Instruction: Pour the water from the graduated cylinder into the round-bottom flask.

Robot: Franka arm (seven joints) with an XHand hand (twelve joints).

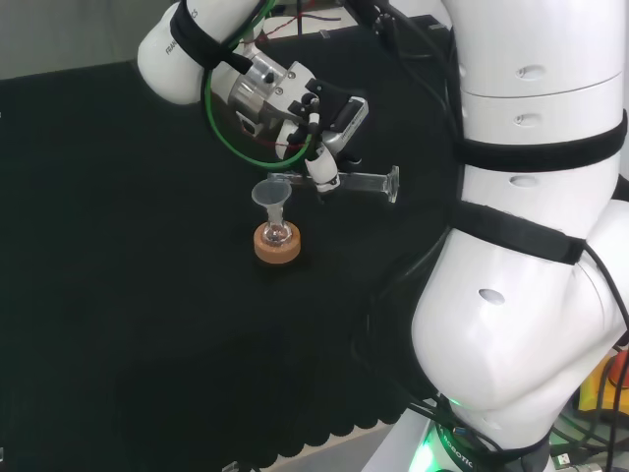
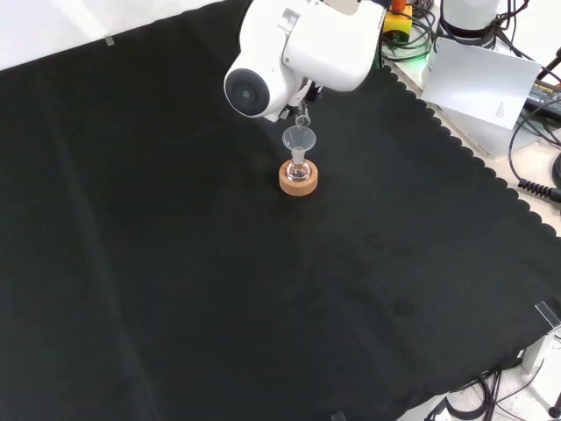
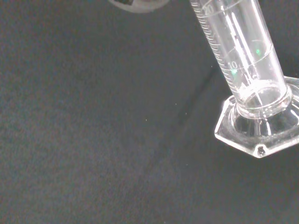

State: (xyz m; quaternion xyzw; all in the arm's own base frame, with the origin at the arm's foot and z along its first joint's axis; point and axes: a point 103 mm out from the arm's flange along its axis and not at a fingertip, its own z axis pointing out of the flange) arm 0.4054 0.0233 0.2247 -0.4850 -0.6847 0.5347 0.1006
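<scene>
The hand (image 1: 319, 123) grips the cylinder (image 1: 359, 182) nearly flat, mouth over the funnel (image 1: 272, 196) at nine o'clock. If the mouth drifts sideways, water may miss the flask (image 1: 277, 234).

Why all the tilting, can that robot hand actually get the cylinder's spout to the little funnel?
Probably yes. The hand holds the graduated cylinder nearly level, its mouth at the funnel in the flask; nothing stands between.

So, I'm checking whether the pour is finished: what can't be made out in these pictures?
- Water level in the small round-bottom glass flask on its cork ring: too small, head and front views.
- Front view: the arm's white link hides the black and white hand.
- Spout of the clear graduated cylinder: cut off by the wrist view's edge.
- Any stream into the clear funnel: too small to see.
</scene>
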